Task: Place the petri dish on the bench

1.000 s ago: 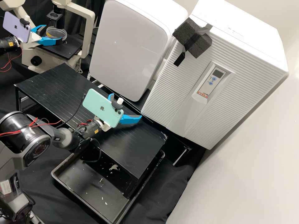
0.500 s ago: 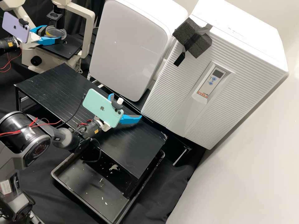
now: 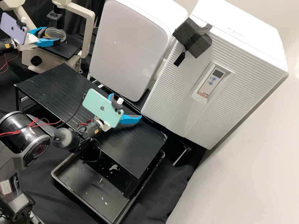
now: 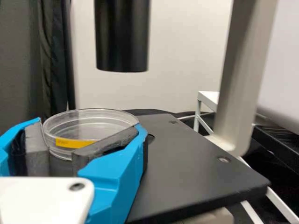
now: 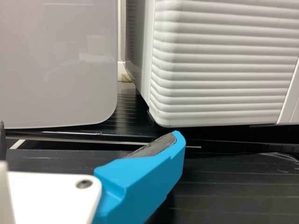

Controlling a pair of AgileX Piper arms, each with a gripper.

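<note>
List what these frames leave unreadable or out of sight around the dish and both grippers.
- Underside of the petri dish, so any contact with the black stage: left wrist view, behind the left gripper.
- Writing on the yellow label: left wrist view, too small.
- Finger bases of the right gripper: high view, behind the green phone.

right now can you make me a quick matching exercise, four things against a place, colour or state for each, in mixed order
Things:
1. petri dish
2. tray
3. phone over the bench
4. foam block

Places, colours, states:
a. mint green
b. against the white ribbed cabinet
c. between the left gripper's fingers
d. black, with pale flecks in it

Right pairs: 1-c, 2-d, 3-a, 4-b
</note>
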